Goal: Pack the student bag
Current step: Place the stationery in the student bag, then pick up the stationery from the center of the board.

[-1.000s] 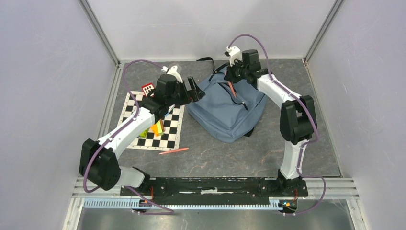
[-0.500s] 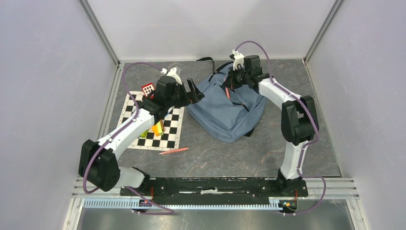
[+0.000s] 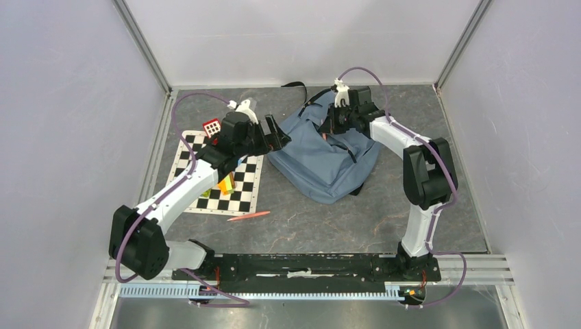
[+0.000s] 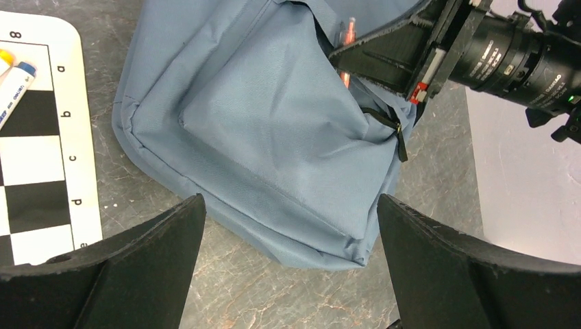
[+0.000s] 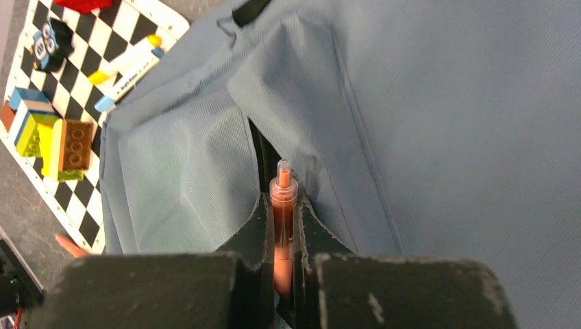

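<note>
Bag (image 3: pixel 322 164): lies on the table (image 3: pixel 308 219), centre-rear between the arms, just right of the mat (image 3: pixel 249 199)
Zip gap (image 5: pixel 257 154): a narrow dark slit between slack folds, only partly spread
Right gripper (image 5: pixel 283 218): jaws clamped on an orange pen (image 5: pixel 283 188), its tip already in the gap
Left gripper (image 3: pixel 276 133): jaws wide apart, holding nothing, hovering at the bag's left edge
Step, as I judge it: feeding the pen into the gap
Not yet packed: markers (image 5: pixel 127 68) and blocks (image 5: pixel 58 144) on the mat, a second pen (image 3: pixel 248 215) on the table
Risk, missed slit: the tip may catch a fold and press it shut, since the cloth is loose and nothing holds the gap wide
Risk, early release: the pen would land on the sloping cloth and roll off
Risk, bag shift: nothing braces the bag, so a push from the pen could slide or crumple it
Risk, clash: the two grippers work near each other over the bag, and a careless reach by the left could knock the right
</note>
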